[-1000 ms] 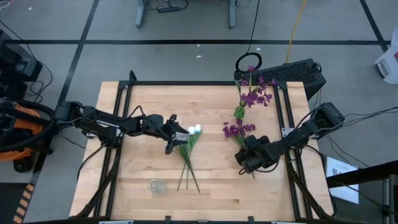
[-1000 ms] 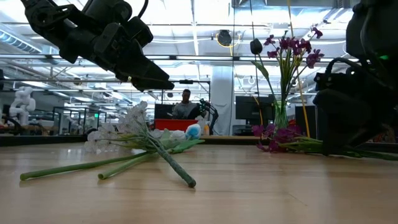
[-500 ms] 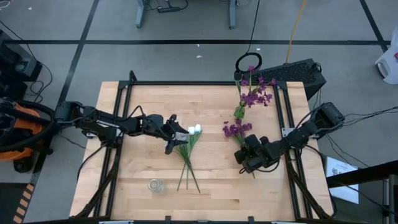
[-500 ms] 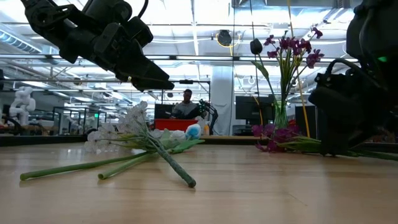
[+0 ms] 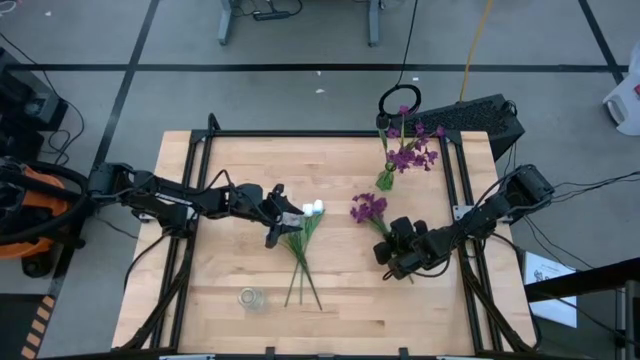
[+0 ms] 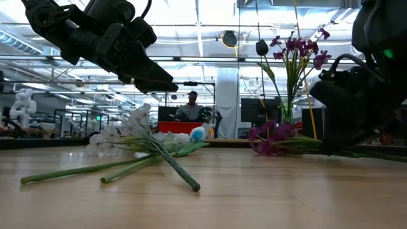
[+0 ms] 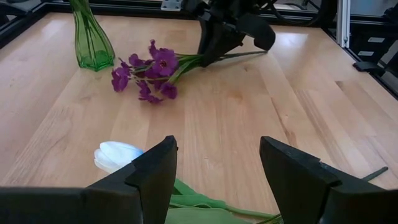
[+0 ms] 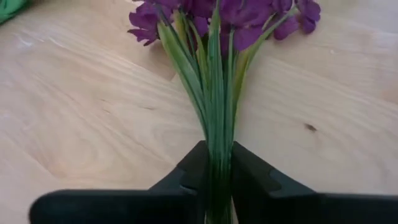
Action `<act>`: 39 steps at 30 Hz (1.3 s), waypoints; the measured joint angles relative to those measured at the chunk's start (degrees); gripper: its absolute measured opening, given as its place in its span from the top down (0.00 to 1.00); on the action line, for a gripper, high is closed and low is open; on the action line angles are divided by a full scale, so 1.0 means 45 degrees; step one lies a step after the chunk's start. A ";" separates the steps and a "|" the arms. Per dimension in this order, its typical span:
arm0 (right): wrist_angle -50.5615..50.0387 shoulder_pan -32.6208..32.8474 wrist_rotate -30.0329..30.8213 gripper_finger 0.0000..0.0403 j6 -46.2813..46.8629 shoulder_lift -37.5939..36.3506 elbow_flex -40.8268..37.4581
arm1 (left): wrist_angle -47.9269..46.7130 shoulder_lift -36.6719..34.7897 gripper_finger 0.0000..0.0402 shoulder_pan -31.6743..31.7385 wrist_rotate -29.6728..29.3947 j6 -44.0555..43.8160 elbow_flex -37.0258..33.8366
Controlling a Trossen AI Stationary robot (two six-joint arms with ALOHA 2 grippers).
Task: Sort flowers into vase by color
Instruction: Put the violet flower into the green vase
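A bunch of purple flowers [image 5: 368,208] lies right of the table's middle, and my right gripper [image 5: 388,240] is shut on its green stems. A green vase [image 5: 385,180] at the far right holds more purple flowers [image 5: 405,152]. White flowers [image 5: 308,212] lie left of centre, their stems [image 5: 300,275] running toward the near edge. My left gripper [image 5: 283,213] hovers open just above their heads, and one white bud [image 7: 117,155] shows beside its left finger, outside the gap. It touches nothing. My right gripper pinches the purple bunch's green stems and leaves [image 8: 216,149] between its two fingers [image 8: 194,169], a little behind the blossoms. The fingers come slanting down from the table's near right side and lie across the stems. The blossom end [image 6: 270,137] sticks out ahead, low over the table.
A small clear glass vase [image 5: 250,298] stands near the front edge, left of the white stems. A black frame [image 5: 320,134] rims the table. A person [image 6: 191,108] sits far behind it. Bare wood lies between the two flower groups.
My right gripper has shut on the purple bunch's stems and tipped a little. The blossom end has swung slightly toward the table's left and risen a bit off the wood. My left gripper has kept still.
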 joint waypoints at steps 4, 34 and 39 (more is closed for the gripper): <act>0.0077 0.0000 0.0004 0.93 -0.0026 0.0000 0.0000 | 0.0000 0.0000 0.41 0.0000 0.0005 0.0000 0.0003; 0.6754 0.1744 0.3712 0.96 -0.3460 0.0000 0.0015 | 0.0397 -0.0503 0.41 0.0015 -0.0661 0.0010 -0.0006; 0.8890 0.1846 0.4847 0.96 -0.5635 0.0000 0.0015 | 0.0319 -0.1017 0.41 0.0015 -0.0665 -0.0278 -0.0006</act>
